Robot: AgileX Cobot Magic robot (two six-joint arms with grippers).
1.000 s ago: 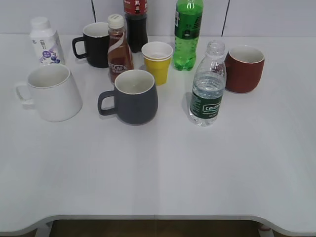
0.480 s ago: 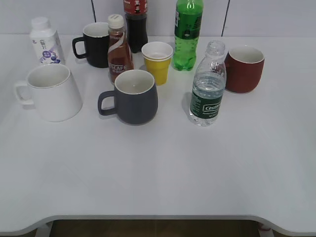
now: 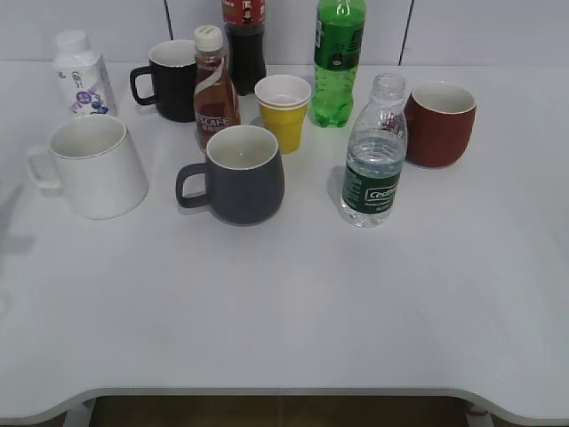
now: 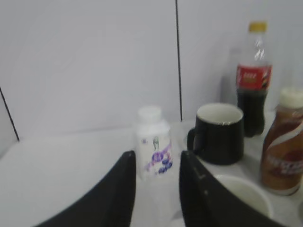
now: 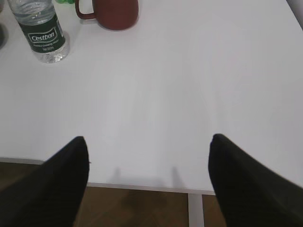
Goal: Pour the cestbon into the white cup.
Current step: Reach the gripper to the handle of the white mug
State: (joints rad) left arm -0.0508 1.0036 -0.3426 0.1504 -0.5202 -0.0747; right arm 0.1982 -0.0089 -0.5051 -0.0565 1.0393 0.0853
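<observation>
The cestbon (image 3: 373, 160), a clear ribbed bottle with a dark green label and no cap, stands upright right of centre, in front of a red mug. It also shows at the top left of the right wrist view (image 5: 42, 30). The white cup (image 3: 93, 166) stands at the left with its handle pointing left; part of its rim shows in the left wrist view (image 4: 242, 193). Neither gripper shows in the exterior view. My left gripper (image 4: 156, 161) is open and empty, raised near the white cup. My right gripper (image 5: 147, 139) is wide open and empty over the table's front edge, far from the cestbon.
A grey mug (image 3: 238, 173) stands between cup and cestbon. Behind are a small white capped bottle (image 3: 80, 74), a black mug (image 3: 171, 80), a brown coffee bottle (image 3: 214, 89), a cola bottle (image 3: 244, 40), a yellow paper cup (image 3: 284, 111), a green soda bottle (image 3: 337, 62) and a red mug (image 3: 440, 123).
A faint shadow has come onto the table at the far left edge. The bottles and cups have not moved.
</observation>
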